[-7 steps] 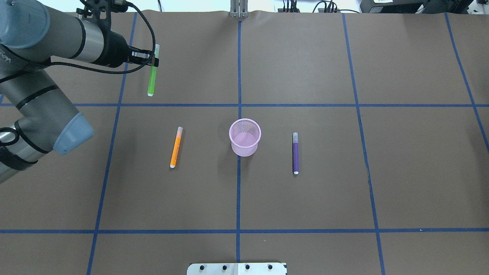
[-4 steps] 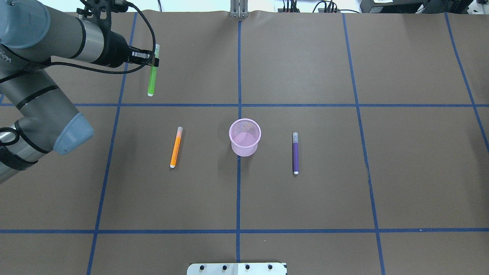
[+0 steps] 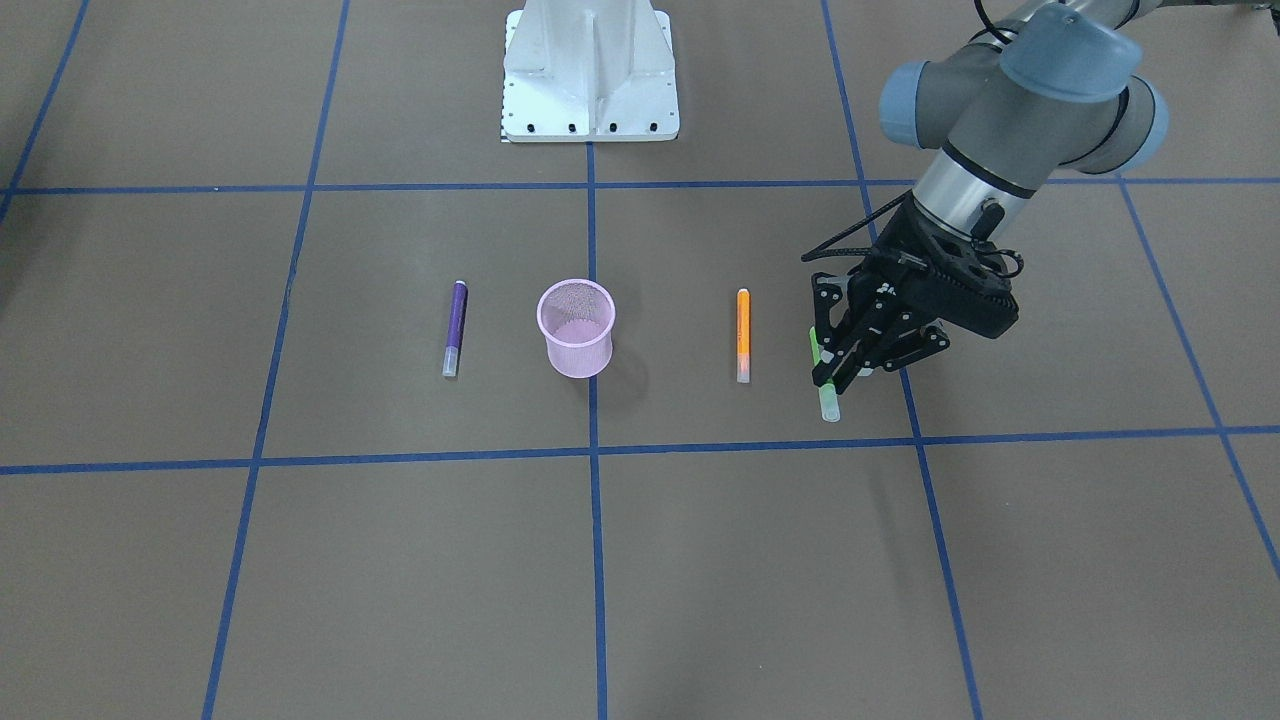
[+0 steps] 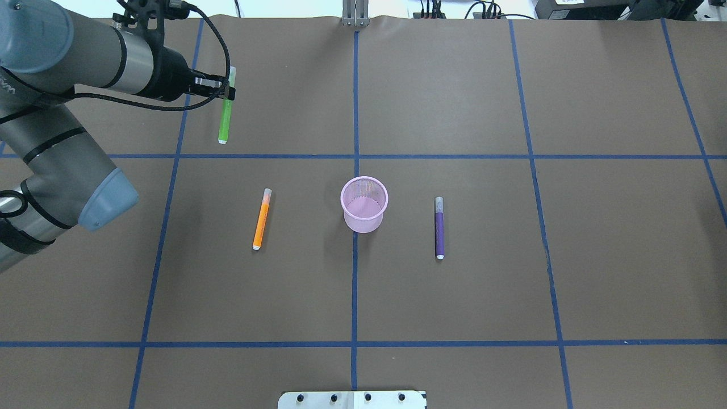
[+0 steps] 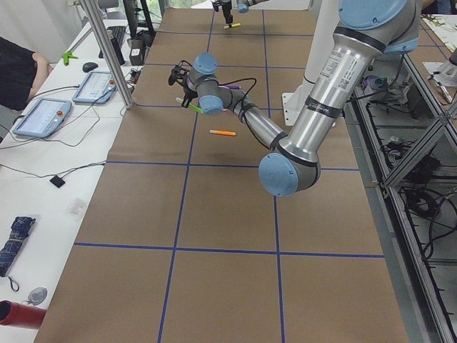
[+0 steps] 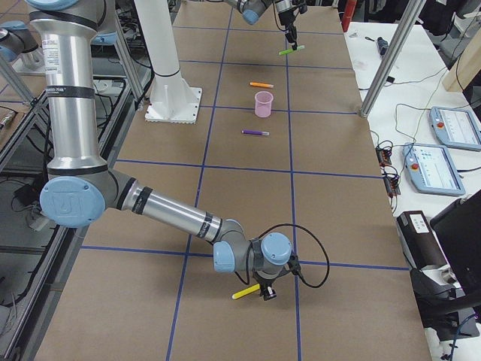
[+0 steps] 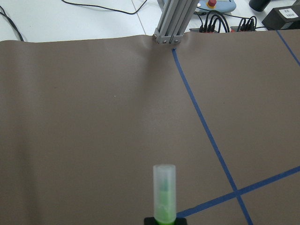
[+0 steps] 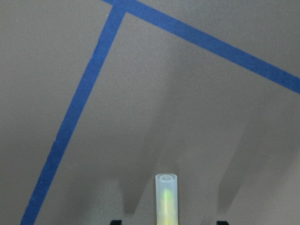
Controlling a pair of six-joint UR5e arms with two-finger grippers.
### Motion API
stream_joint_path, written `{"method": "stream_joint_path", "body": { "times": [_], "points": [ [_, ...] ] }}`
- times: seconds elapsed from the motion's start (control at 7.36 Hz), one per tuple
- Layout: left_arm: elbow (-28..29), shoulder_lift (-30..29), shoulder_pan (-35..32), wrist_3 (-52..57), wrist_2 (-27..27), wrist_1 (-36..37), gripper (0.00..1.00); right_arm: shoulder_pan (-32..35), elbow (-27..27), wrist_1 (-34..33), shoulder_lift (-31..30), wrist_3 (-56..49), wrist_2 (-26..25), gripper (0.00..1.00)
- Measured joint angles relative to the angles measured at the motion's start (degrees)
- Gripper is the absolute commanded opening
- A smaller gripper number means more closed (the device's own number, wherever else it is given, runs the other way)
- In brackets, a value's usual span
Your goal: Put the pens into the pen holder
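Note:
My left gripper [image 4: 227, 91] is shut on the bright green pen [image 4: 225, 116] near its pale cap and holds it above the far left of the table. The cap also shows in the left wrist view [image 7: 164, 194]. The orange pen [image 4: 262, 220] lies left of the pink mesh pen holder [image 4: 364, 203], and the purple pen [image 4: 439, 228] lies right of it. The holder stands upright. My right gripper [image 6: 264, 292] is far off at the table's right end, out of the overhead view. Its fingers stand apart on either side of a yellow pen [image 8: 166, 197].
Blue tape lines [image 4: 355, 102] cross the brown table cover. The robot's white base plate [image 3: 590, 70] is at the near edge. A metal post [image 4: 355, 14] stands at the far edge. Tablets and cables lie on the side benches [image 6: 443, 150].
My left gripper has stayed still with the green pen. My right gripper has come down a little and is closing.

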Motion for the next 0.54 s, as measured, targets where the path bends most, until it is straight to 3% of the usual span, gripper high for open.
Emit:
{"method": "stream_joint_path", "body": {
  "times": [0.54],
  "points": [
    [0.14,0.04,0.04,0.14,0.0,0.0,0.0,-0.15,-0.55,0.07,0.08,-0.14,-0.06,0.37]
  ]
}}
